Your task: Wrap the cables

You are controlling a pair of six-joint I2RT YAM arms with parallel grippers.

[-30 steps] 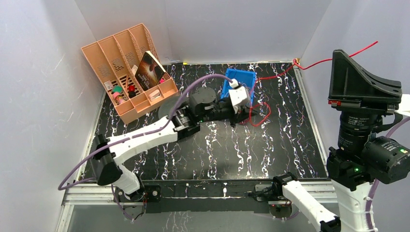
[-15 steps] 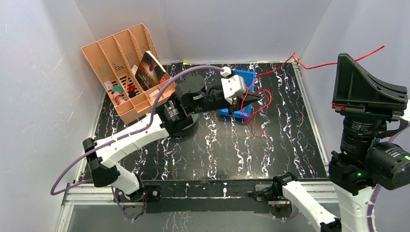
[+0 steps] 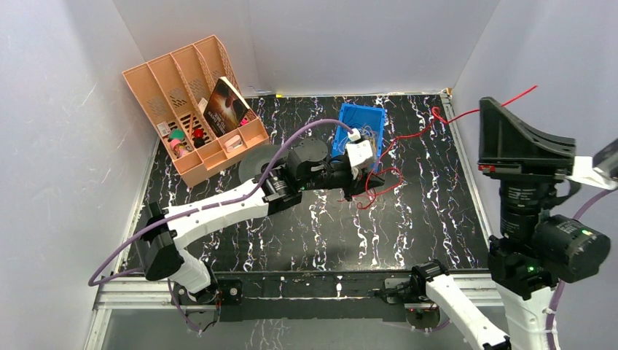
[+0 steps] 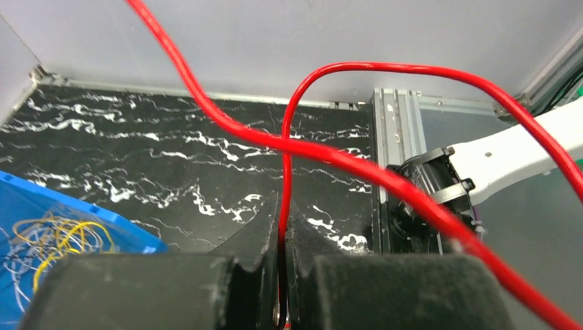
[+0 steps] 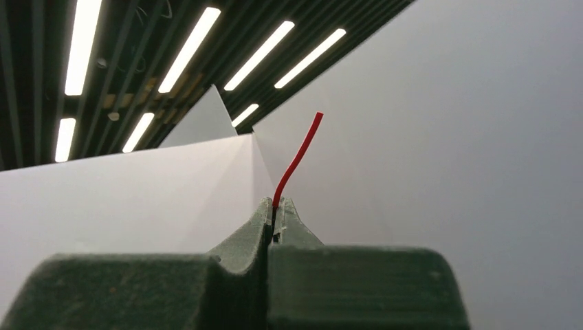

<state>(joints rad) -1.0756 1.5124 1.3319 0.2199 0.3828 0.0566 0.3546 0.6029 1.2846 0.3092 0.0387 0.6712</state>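
At the near edge a silver rail (image 3: 306, 292) runs under the two arm bases. On the right, the right gripper (image 3: 484, 106) is lifted high. Its claw is pressed tight on the red cable (image 4: 412, 201), and a short end pokes out past the tips, up toward the long ceiling lights (image 5: 185, 48). From there the cable hangs across the far right corner and comes down to the middle of the table (image 3: 328, 226), which is black with thin white squiggles. There the left gripper (image 3: 362, 194) pinches one strand between its closed tips, and loose red loops lie just beside it. Right behind it sits a blue bin (image 3: 362, 109) with a tangle of thin yellow wires (image 4: 62, 237) inside. A dark round disc (image 3: 251, 162) lies on the table, partly hidden by the left arm. At the far left an orange rack (image 3: 218, 159) holds a book (image 3: 226, 102) leaning in one slot and small bright things (image 3: 178, 138) in another. Plain white walls (image 3: 350, 44) stand all around.
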